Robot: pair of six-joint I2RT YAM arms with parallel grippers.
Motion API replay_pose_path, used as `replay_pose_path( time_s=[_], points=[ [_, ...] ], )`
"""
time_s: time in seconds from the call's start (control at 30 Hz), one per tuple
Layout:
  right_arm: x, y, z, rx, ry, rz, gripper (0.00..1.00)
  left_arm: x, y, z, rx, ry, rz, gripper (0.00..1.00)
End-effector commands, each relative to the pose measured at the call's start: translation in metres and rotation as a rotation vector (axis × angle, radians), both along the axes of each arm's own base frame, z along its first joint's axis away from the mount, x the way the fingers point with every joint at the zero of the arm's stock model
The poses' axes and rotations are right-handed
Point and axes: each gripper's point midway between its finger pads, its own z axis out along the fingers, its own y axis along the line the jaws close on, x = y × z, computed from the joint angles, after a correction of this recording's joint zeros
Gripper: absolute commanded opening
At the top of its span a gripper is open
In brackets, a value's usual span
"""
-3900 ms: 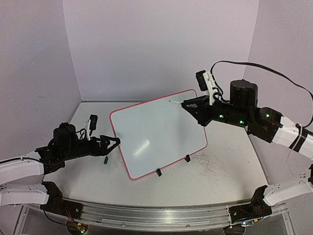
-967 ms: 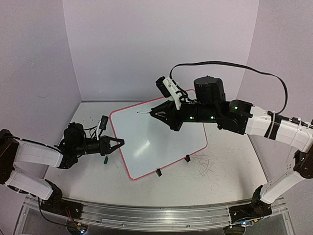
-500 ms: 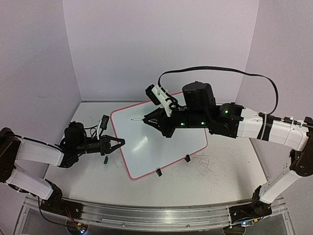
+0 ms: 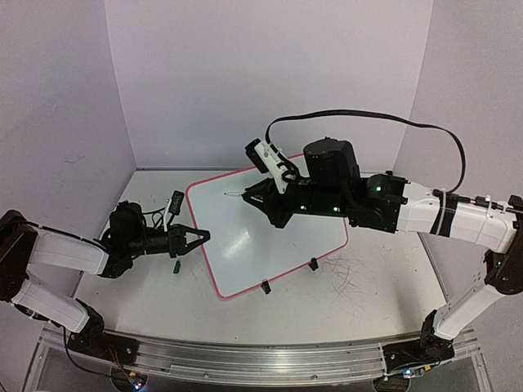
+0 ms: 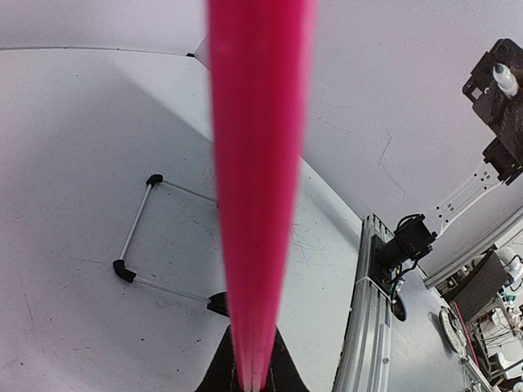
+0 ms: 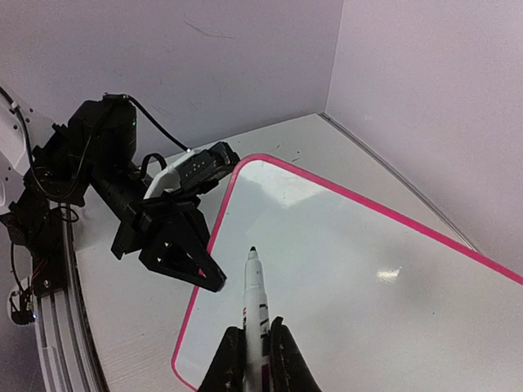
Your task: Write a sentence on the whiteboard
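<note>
The whiteboard (image 4: 278,233), glossy white with a pink rim, lies tilted on the table. Its face (image 6: 368,269) is blank, and the sentence is not in view. My left gripper (image 4: 198,238) is shut on the board's left rim, which runs up the left wrist view as a pink band (image 5: 257,163) from between the jaws (image 5: 252,380). My right gripper (image 6: 255,339) is shut on a white marker (image 6: 256,298). The marker's dark tip (image 6: 252,250) points at the board's upper-left area (image 4: 229,194). I cannot tell whether the tip touches the surface.
A small green cap (image 4: 175,266) lies on the table below the left gripper. Two black clip feet (image 4: 264,287) (image 4: 312,264) sit on the board's near edge. Purple walls enclose the table. A metal rail (image 4: 261,359) runs along the front.
The right arm has swung the marker left across the board to its upper-left area. The left gripper, open beside the rim at first, now clamps it.
</note>
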Motion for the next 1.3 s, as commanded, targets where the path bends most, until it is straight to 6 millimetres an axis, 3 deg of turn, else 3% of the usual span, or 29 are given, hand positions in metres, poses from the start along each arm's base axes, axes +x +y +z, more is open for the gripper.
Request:
replay_pose_path(
  time_s=[0.0,0.13,0.3,0.83,1.03,1.27],
  points=[
    [-0.002,-0.002,0.042,0.206,0.031,0.000,0.00,0.009,-0.005,0.017,-0.017,-0.074,0.009,0.00],
    [0.001,-0.007,0.045,0.244,0.046,0.001,0.00,0.010,-0.004,0.016,-0.015,-0.075,0.017,0.00],
    [0.016,-0.012,0.032,0.219,0.044,-0.092,0.00,0.009,-0.004,0.016,-0.016,-0.071,0.016,0.00],
    [0.021,0.000,0.016,0.157,0.028,-0.070,0.00,0.009,-0.003,0.017,-0.013,-0.077,0.020,0.00],
    [0.006,0.018,0.002,0.067,-0.017,0.000,0.00,0.009,-0.003,0.017,-0.011,-0.078,0.021,0.00],
    [0.003,0.029,-0.003,0.048,-0.024,0.027,0.00,0.009,-0.004,0.016,-0.008,-0.077,0.017,0.00]
  ],
)
